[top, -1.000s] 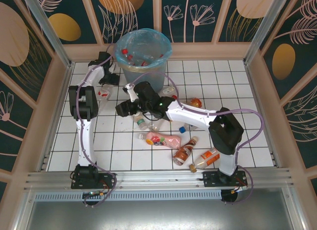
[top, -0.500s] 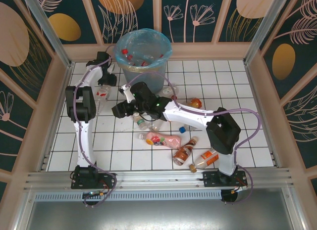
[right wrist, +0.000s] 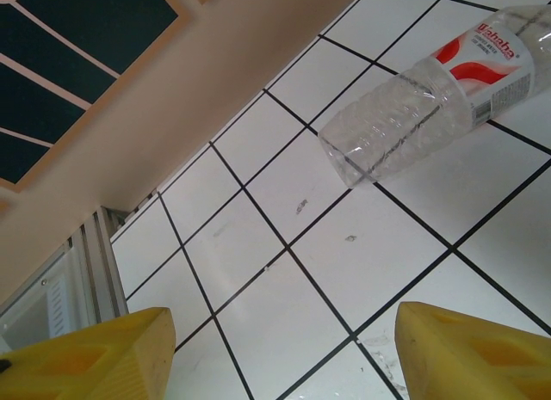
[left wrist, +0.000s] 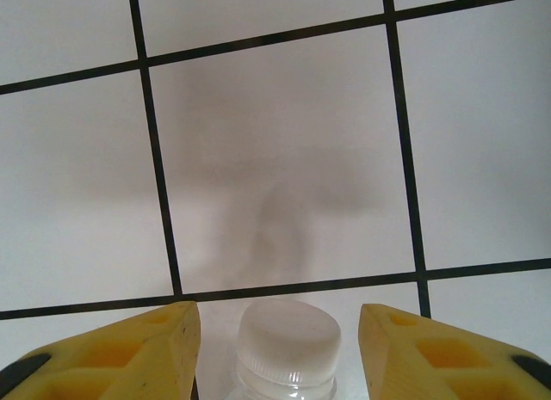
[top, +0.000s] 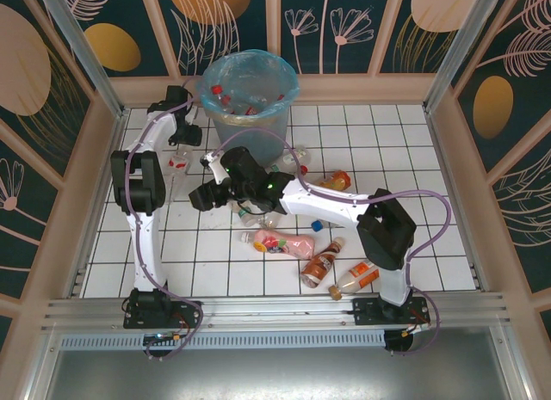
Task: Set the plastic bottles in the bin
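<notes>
Brown bottle (top: 323, 267): nearest, lying well short of the bin (top: 237, 125) and to its right; round, so a nudge could roll it.
Pink bottle (top: 286, 243): flat on the desk (top: 430, 202), on the near side of the bin.
Right gripper (right wrist: 284, 318): fingers (right wrist: 95, 357) spread wide and holding nothing, over bare tile near-left of the bin. A clear bottle (right wrist: 430, 116) lies off to one side, so closing here would catch air.
Right forearm (top: 327, 198): stretched over loose bottles (top: 250, 215) just short of the bin; a sweep could scatter them.
Left gripper (left wrist: 277, 312): beside the bin's left wall, with a white cap (left wrist: 288, 335) between its fingers and a gap on either side. I cannot tell whether they pinch the body.
Risk: a hold near the neck may let that bottle swing or drop short of the rim. Both arms crowd the bin's left side and could clash.
Bin: farthest, with several bottles inside.
</notes>
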Robot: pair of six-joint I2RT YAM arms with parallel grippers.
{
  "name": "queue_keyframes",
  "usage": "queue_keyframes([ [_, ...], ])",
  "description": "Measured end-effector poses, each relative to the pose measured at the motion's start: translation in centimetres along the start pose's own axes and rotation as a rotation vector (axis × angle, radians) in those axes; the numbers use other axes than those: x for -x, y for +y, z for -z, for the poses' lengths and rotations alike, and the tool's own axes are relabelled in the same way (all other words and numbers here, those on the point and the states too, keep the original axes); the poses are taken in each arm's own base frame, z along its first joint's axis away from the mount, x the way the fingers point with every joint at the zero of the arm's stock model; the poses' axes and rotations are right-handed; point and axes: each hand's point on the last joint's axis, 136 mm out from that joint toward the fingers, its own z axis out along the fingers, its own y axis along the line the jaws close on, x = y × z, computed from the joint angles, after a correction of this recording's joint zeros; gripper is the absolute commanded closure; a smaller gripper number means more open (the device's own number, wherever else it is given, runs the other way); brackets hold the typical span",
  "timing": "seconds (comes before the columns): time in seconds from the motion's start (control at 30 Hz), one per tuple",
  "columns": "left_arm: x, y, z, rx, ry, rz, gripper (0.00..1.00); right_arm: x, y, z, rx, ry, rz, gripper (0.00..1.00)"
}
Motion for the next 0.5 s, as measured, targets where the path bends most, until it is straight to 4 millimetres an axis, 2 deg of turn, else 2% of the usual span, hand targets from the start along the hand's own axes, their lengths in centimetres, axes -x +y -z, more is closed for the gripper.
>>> queue_keyframes([
  [0.17, -0.2, 0.0, -0.3, 0.0, 0.008, 0.0, 0.52, 0.0, 0.0, 0.0, -0.003, -0.001, 0.001, 0.31],
  [0.4, -1.3, -0.2, -2.1, -0.002, 0.046, -0.002, 0.52, -0.1, 0.2, -0.1, -0.001, 0.0, 0.002, 0.31],
  [0.5, -1.4, -0.1, -2.2, 0.004, 0.05, -0.003, 0.57, -0.1, 0.2, -0.1, -0.001, 0.001, 0.002, 0.31],
])
